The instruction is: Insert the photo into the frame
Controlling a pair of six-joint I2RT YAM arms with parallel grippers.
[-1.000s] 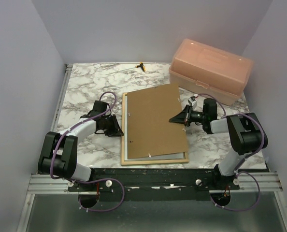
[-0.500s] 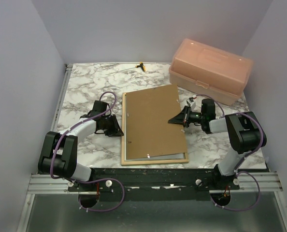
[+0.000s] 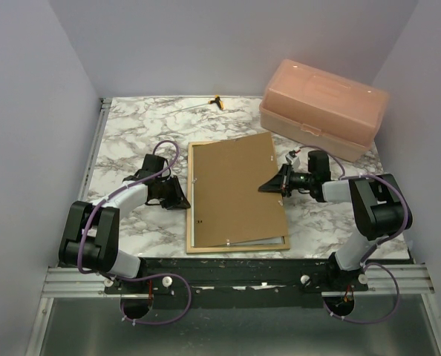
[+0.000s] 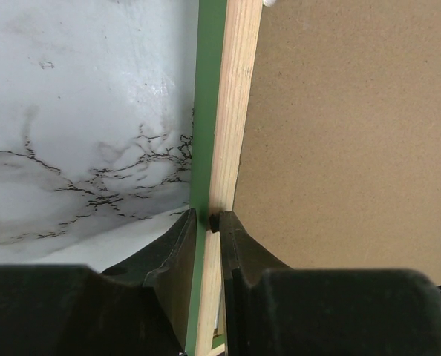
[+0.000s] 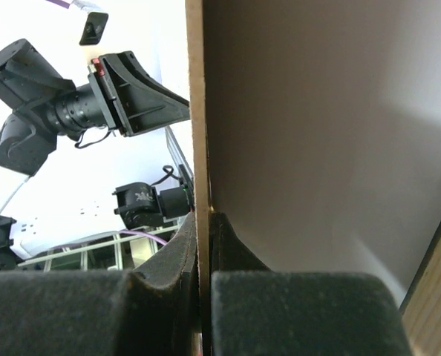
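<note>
The frame [image 3: 190, 215] lies on the marble table with its bare-wood back up. My left gripper [image 3: 184, 202] is shut on its left rail. In the left wrist view the jaws [image 4: 208, 219] pinch the green-and-wood rail [image 4: 224, 111]. A stiff brown backing board [image 3: 235, 189] lies slanted over the frame, its right side raised. My right gripper [image 3: 269, 184] is shut on the board's right edge, seen as a thin brown edge [image 5: 197, 111] between the pads [image 5: 204, 222]. A pale strip [image 3: 239, 242] shows under the board by the near rail; I cannot tell whether it is the photo.
A pink plastic lidded box [image 3: 324, 107] stands at the back right, close behind the right arm. A small yellow-and-black object [image 3: 217, 101] lies at the table's far edge. Purple walls close in the left, right and back.
The right gripper has carried the backing board slightly left and lower, so it lines up more with the frame. The left gripper has stayed on the rail.
</note>
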